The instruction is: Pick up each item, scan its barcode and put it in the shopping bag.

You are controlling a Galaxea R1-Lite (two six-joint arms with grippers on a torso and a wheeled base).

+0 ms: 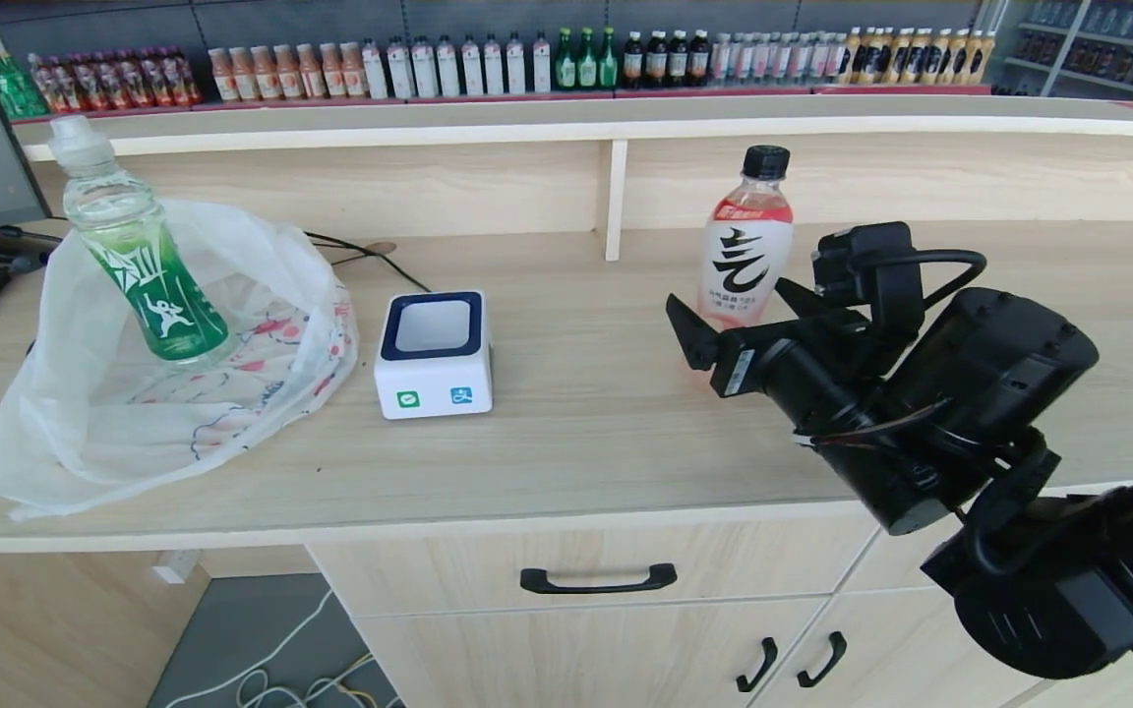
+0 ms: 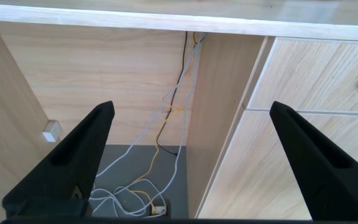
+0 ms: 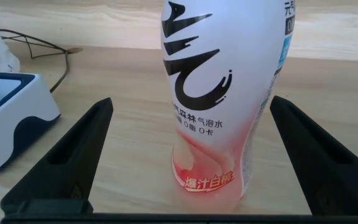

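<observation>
The pink bottle (image 1: 745, 246) stood upright on the counter (image 1: 576, 433) at 12 o'clock from the nearer right gripper (image 1: 736, 313), centred on its wide-open, empty jaws, untouched.

A shop checkout is shown — rows of bottled drinks (image 1: 448, 67) are ranged on a shelf (image 1: 724, 92) well behind the payment scanner (image 1: 434, 354), which is set on a wooden bench (image 1: 606, 423); a plastic shopping bag (image 1: 85, 433) is laid just beside the scanner.
</observation>
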